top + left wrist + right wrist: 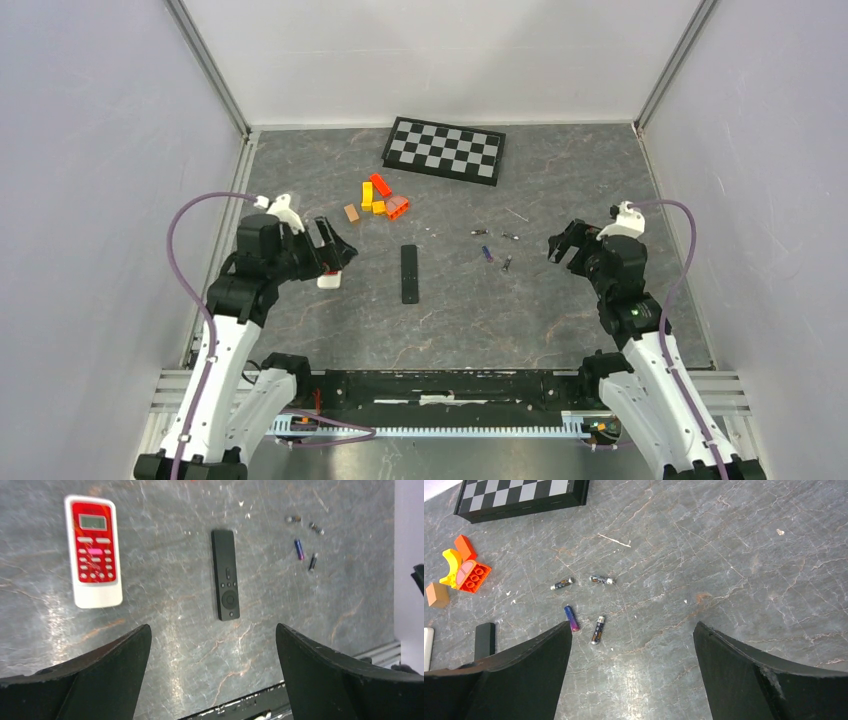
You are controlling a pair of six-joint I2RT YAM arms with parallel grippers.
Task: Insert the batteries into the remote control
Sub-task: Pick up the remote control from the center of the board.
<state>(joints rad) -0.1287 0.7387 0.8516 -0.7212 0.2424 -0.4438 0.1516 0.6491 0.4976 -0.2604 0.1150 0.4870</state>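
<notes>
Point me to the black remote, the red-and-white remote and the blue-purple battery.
black remote [225,574]: left wrist view, middle of its body.
red-and-white remote [93,550]: left wrist view, red keypad face.
blue-purple battery [571,618]: right wrist view, middle of its barrel.

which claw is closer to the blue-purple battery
Right. The right claw hangs open just right of the blue-purple battery; the left claw is farther off on the other side, beyond the black remote.
</notes>
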